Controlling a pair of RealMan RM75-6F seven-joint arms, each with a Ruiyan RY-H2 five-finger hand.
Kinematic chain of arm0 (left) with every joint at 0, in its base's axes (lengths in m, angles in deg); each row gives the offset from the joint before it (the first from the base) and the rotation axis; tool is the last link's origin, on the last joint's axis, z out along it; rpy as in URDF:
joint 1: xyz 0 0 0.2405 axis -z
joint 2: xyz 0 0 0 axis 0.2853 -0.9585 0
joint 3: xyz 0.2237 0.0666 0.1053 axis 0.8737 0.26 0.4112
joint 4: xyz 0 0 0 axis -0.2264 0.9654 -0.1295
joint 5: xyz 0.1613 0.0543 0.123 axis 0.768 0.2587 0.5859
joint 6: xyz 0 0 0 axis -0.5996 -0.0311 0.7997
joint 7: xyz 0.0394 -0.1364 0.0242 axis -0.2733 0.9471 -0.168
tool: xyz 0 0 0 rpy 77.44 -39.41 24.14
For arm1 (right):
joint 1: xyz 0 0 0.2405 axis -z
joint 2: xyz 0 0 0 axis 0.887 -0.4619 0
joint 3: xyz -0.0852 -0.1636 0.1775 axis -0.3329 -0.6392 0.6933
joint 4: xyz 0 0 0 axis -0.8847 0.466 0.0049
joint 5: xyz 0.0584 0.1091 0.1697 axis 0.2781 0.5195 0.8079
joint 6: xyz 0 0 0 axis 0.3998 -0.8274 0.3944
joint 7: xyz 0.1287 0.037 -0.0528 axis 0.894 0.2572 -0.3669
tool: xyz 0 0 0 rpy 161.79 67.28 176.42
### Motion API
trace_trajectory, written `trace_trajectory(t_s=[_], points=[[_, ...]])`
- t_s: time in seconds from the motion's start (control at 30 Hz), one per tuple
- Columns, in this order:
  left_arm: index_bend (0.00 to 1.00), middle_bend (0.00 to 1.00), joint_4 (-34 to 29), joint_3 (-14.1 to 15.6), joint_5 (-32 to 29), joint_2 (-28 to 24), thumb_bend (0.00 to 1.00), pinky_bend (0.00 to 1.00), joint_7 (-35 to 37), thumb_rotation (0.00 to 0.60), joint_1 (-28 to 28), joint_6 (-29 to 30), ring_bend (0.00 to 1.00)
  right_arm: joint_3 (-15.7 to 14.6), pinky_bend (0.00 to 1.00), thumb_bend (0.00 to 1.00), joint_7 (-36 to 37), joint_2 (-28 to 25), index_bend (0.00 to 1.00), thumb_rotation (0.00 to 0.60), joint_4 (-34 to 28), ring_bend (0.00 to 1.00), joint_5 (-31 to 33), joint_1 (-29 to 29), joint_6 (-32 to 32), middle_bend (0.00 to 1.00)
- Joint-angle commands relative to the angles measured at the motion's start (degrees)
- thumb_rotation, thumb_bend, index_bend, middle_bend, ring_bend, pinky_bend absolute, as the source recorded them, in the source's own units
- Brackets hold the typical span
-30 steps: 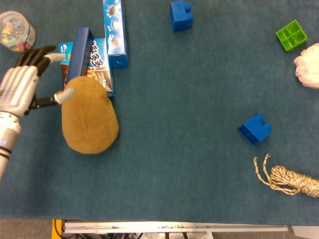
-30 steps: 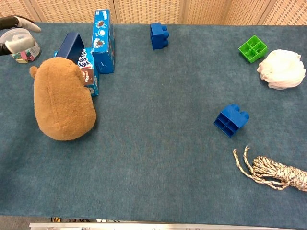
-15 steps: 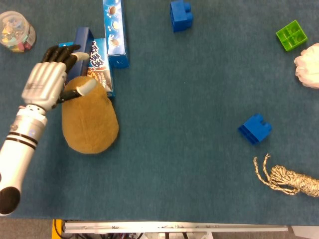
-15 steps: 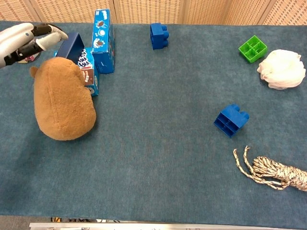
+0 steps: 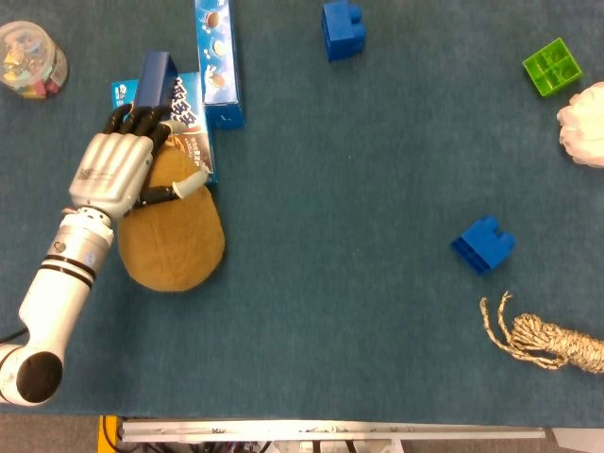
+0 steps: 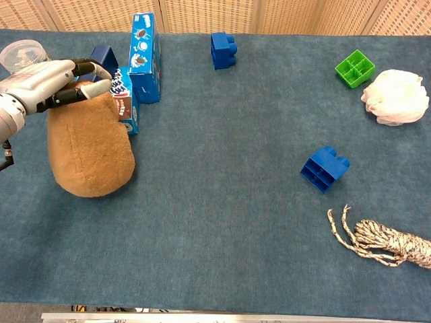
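Left robot hand [image 5: 118, 170] is moving above the brown oval plush toy [image 5: 172, 236], fingers spread loosely over it, fingertips reaching the blue cookie box [image 5: 192, 118] just behind.

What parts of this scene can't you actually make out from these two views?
- Left hand: its palm side over the brown plush toy is hidden in both views.
- White bath pouf: cut off by the head view's right edge.
- Clear jar: its contents are too small to identify.
- Right hand: in neither view.

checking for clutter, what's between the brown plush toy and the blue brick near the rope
Nothing: in the head view only bare blue tabletop runs from the brown plush toy to the blue brick.
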Motion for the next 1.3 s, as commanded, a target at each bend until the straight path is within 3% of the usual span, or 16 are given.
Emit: trace_trajectory(t_s=[0.03, 0.33, 0.57, 0.8, 1.3], points=[[0.19, 0.12, -0.5, 0.4, -0.5, -0.1, 0.04, 0.0, 0.1, 0.0, 0.1, -0.5, 0.09, -0.1, 0.26, 0.17, 0.1, 0.1, 0.31, 0.6, 0.1, 0.3, 0.0, 0.0, 0.0, 0.44], [0.19, 0.11, -1.2, 1.1, -0.4, -0.2, 0.04, 0.0, 0.6, 0.0, 0.2, -0.3, 0.09, -0.2, 0.26, 0.17, 0.4, 0.2, 0.31, 0.6, 0.4, 0.3, 0.1, 0.2, -0.1, 0.44], [0.19, 0.11, -1.3, -0.3, 4.1, 0.8, 0.04, 0.0, 6.0, 0.0, -0.3, 1.4, 0.09, -0.3, 0.26, 0.17, 0.6, 0.2, 0.31, 0.6, 0.7, 0.3, 0.0, 0.4, -0.3, 0.44], [0.19, 0.11, -1.1, 1.0, 6.0, 1.6, 0.04, 0.0, 5.1, 0.0, -0.1, 1.3, 0.09, -0.4, 0.26, 0.17, 0.7, 0.2, 0.31, 0.6, 0.9, 0.3, 0.2, 0.6, -0.3, 0.44], [0.19, 0.11, 3.4, 0.6, 2.2, 3.1, 0.04, 0.0, 4.0, 0.0, 0.7, 0.1, 0.09, -0.4, 0.26, 0.17, 0.6, 0.1, 0.31, 0.6, 0.7, 0.3, 0.3, 0.8, -0.6, 0.44]])
